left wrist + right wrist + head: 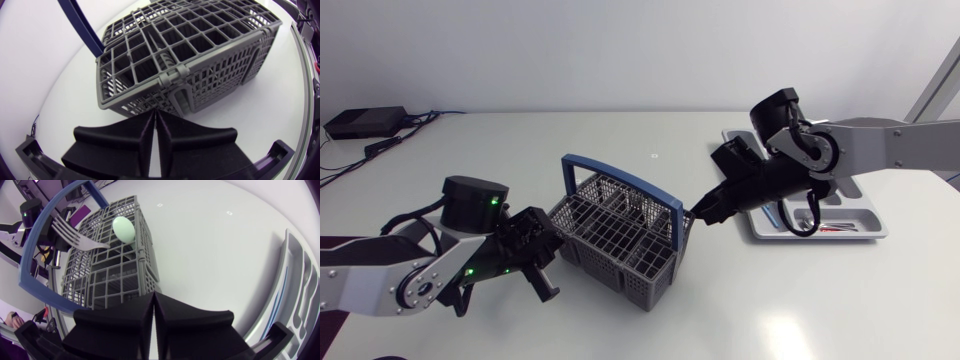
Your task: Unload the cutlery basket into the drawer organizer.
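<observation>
The grey wire cutlery basket (620,235) with its blue handle (582,165) stands mid-table. In the right wrist view a metal fork (75,234) and a pale green spoon (123,230) stick up from a far compartment of the basket (110,280). My right gripper (700,212) is at the basket's right corner, and its fingers (154,307) are shut with nothing visible between them. My left gripper (542,250) hangs close to the basket's left side, fingers (154,127) shut and empty, with the basket (190,65) just ahead. The white drawer organizer (860,232) lies at the right.
The organizer holds a few pieces of cutlery with blue and red handles (835,228). Its rim (295,280) shows beside my right gripper. Bare white tabletop lies in front of the basket and behind it.
</observation>
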Available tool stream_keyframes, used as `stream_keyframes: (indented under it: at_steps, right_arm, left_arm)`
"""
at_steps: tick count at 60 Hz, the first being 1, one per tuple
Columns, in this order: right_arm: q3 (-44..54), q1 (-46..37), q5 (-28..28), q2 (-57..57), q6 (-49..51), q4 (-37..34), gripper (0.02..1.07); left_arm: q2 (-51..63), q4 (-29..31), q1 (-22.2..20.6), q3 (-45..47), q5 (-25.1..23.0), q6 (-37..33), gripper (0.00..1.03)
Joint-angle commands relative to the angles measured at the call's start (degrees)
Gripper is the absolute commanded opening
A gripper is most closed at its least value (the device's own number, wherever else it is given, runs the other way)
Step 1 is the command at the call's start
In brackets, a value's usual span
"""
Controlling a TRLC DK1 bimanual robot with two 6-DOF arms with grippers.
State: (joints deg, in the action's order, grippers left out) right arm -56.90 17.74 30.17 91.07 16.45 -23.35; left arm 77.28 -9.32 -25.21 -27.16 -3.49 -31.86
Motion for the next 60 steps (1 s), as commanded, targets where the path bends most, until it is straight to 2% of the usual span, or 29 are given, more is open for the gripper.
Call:
stream_keyframes:
  at_steps: [1, 14, 41, 49, 60]
  right_arm:
    - [1.71, 2.21, 1.73, -1.86, -1.33, -0.46, 0.07]
    - [3.99, 4.76, 2.79, -5.2, -1.51, -2.13, 0.07]
    - [7.33, 14.69, 2.43, -8.27, -5.99, -0.73, 0.07]
    - [7.69, 14.26, 1.64, -11.97, -6.78, -0.9, 0.07]
    - [8.3, 7.66, 1.29, -16.8, -5.11, -2.13, 0.07]
  left_arm:
    - [2.79, -2.1, -0.19, -4.75, -1.08, -1.72, 0.06]
    - [9.82, -2.72, 0.43, -11.43, -1.08, -2.33, 0.06]
    - [21.25, -3.77, 2.18, -22.59, -1.0, -2.95, 0.06]
    - [21.6, -3.25, 2.98, -23.38, -0.82, -3.56, 0.06]
    - [17.38, -2.98, 4.03, -20.04, -0.82, -3.83, 0.06]
